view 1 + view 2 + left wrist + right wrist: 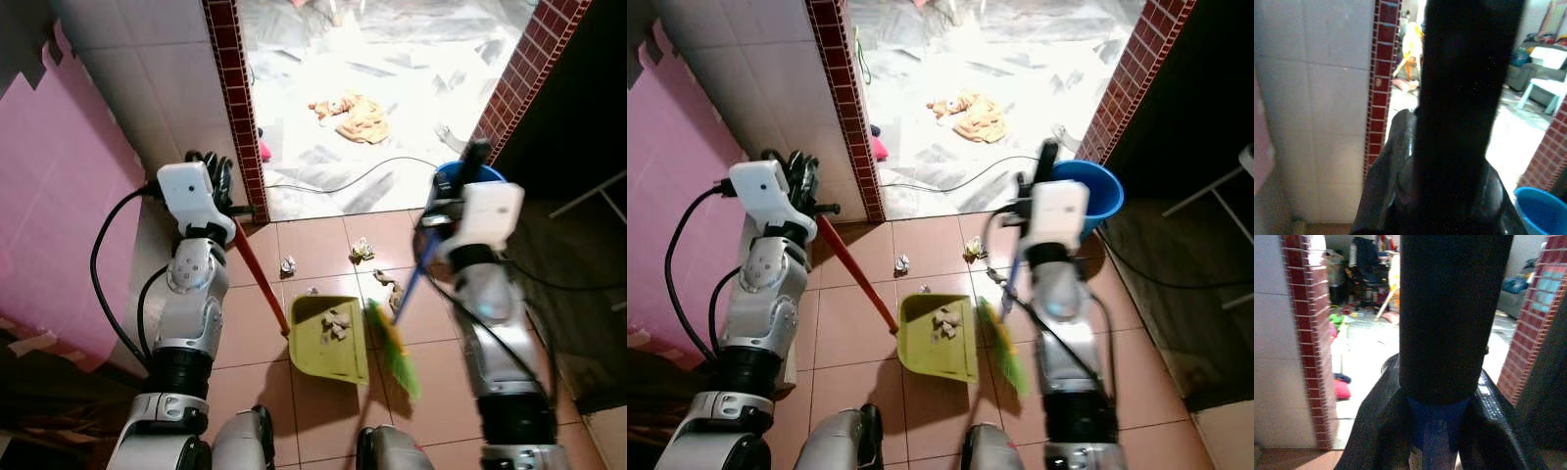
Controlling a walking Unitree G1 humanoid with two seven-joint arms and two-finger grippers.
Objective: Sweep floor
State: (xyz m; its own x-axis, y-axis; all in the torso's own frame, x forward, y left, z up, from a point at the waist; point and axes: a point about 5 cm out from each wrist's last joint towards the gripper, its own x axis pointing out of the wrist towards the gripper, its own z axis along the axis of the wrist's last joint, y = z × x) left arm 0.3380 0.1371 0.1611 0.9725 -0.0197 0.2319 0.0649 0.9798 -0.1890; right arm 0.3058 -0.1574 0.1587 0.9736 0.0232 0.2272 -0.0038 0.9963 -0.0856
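Smooth, slightly glossy terracotta floor tiles (323,245). A matt yellow-green plastic dustpan (330,338) holds crumpled paper scraps (335,323). Glossy white wall tiles (147,88) edged by dark red brick-look tiles (235,98). A smooth blue plastic bucket (1087,191). Rumpled orange cloth (358,116).

Brown tiled floor (323,406) under me: green dustpan (330,338) flat on it with scraps inside, crumpled paper bits (361,251) ahead, blue bucket (1095,192) by my right.

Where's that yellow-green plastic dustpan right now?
The yellow-green plastic dustpan lies on the brown tiled floor before the robot, between its arms, with the green-bristled broom just to its right.
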